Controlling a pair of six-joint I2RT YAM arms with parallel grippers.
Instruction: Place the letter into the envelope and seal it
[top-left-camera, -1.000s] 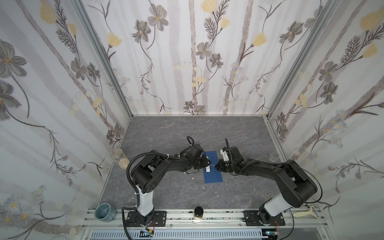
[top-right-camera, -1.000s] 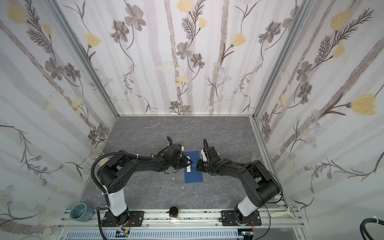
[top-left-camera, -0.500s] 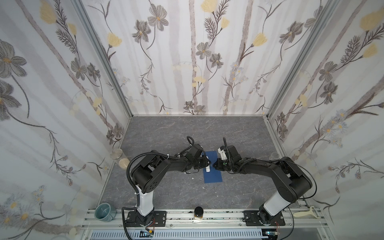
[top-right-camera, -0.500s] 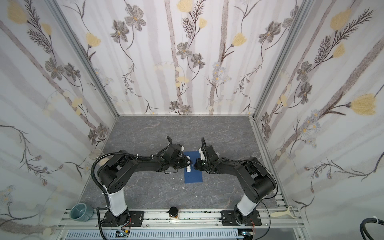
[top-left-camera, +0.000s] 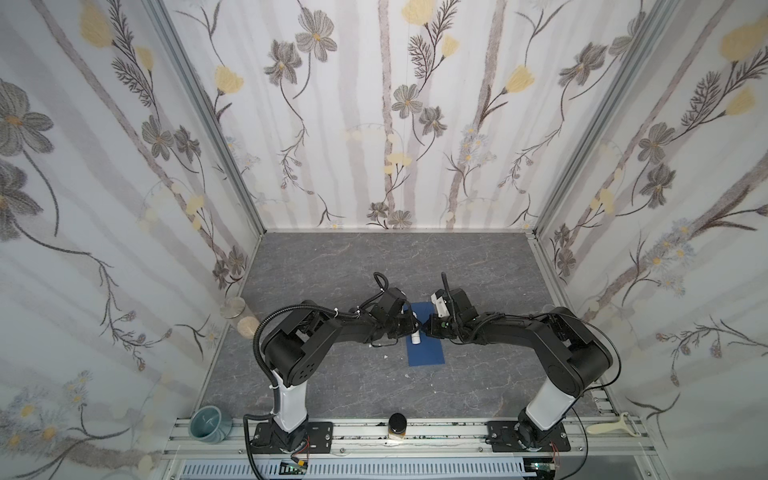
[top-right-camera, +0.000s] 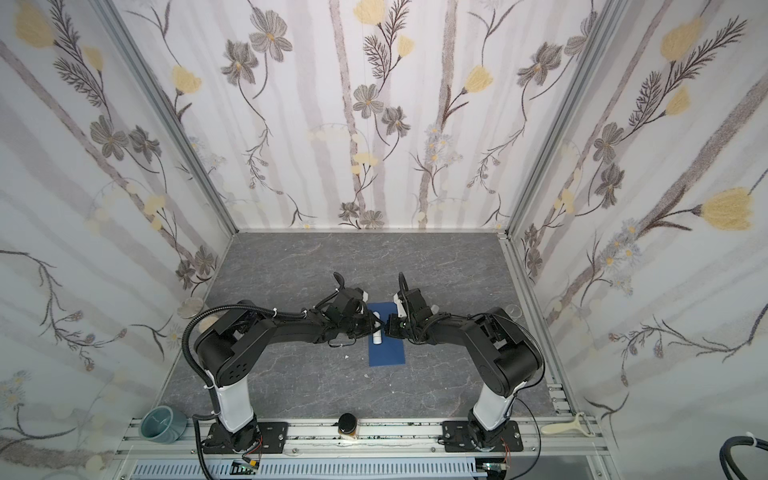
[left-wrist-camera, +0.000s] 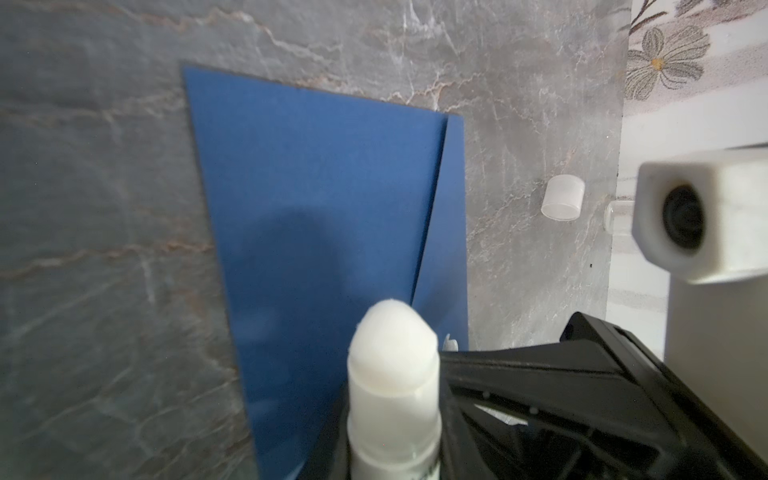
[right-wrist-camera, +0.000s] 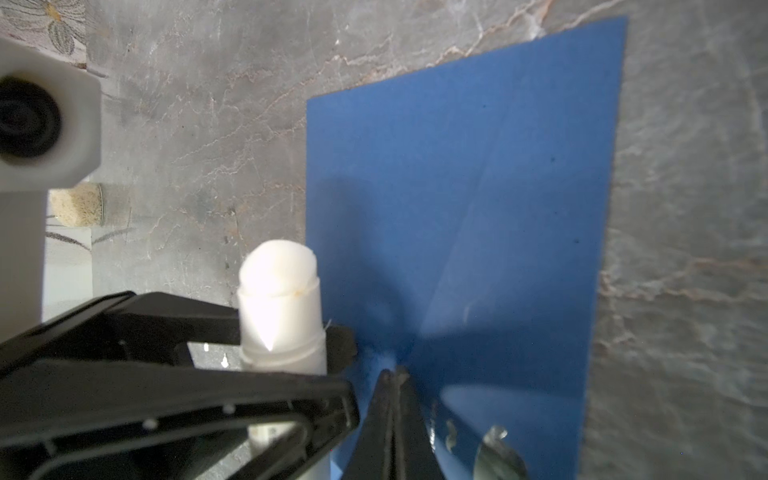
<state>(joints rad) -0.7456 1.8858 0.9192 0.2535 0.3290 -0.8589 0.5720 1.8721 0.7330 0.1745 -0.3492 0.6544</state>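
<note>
Reached in low from both sides. Pinched the glue (left-wrist-camera: 392, 374) in the left gripper (top-left-camera: 413, 329) over the envelope (left-wrist-camera: 324, 187). Pressed the right gripper (right-wrist-camera: 392, 376) jaws together, tips at the envelope.

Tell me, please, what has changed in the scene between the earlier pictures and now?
The right gripper, shut, slid a little toward the left of both top views, closer to the glue stick, and its arm followed. Nothing was taken or let go. The left gripper kept holding the glue stick; the envelope stayed where it lay on the table.
</note>
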